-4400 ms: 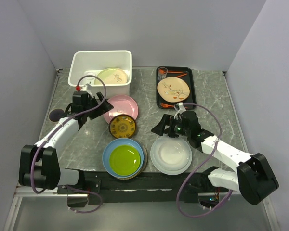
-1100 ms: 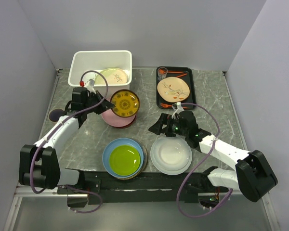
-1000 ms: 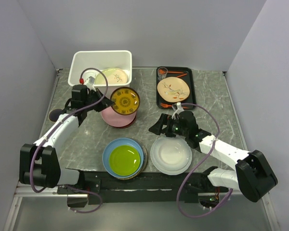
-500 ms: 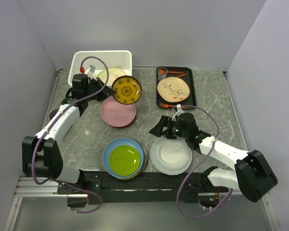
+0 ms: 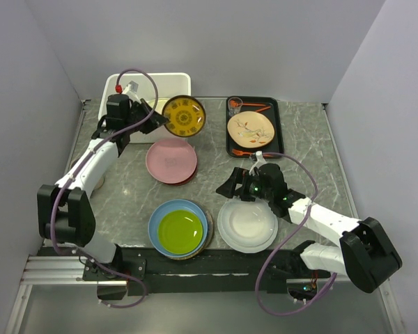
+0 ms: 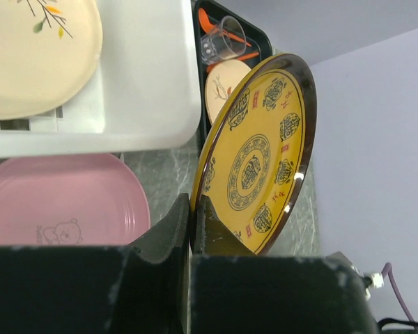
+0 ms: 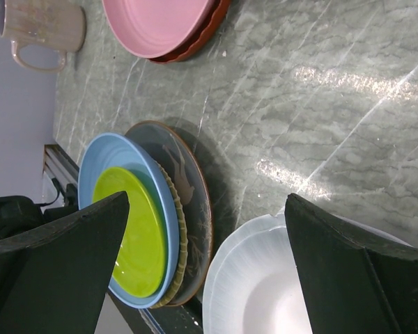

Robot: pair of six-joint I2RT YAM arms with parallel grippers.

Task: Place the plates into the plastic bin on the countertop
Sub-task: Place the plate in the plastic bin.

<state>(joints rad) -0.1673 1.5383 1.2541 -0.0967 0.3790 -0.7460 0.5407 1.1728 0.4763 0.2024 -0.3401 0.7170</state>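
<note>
My left gripper (image 5: 160, 120) (image 6: 193, 209) is shut on the rim of the gold-patterned brown plate (image 5: 184, 116) (image 6: 258, 160). It holds the plate tilted on edge in the air, just off the front right corner of the white plastic bin (image 5: 111, 89) (image 6: 153, 83). A cream plate with a sprig (image 6: 35, 56) lies in the bin. A pink plate (image 5: 171, 160) (image 7: 157, 24) rests on a red-brown one (image 7: 209, 31) on the countertop (image 5: 125, 202). Near the front, a lime green plate (image 5: 180, 231) tops a blue one (image 5: 160, 216) and a dark deer plate (image 7: 188, 202). My right gripper (image 5: 231, 186) (image 7: 205, 209) hangs open by the white plates (image 5: 247, 224).
A black tray (image 5: 277, 132) at the back right carries a peach flower-painted plate (image 5: 250, 128), orange cutlery and a clear cup (image 5: 235, 104). A beige mug (image 7: 42, 28) stands on the left of the counter. Grey walls close in three sides.
My left gripper has lifted the gold-patterned plate off the counter, over the pink plate and up toward the bin. The right arm has hardly moved.
</note>
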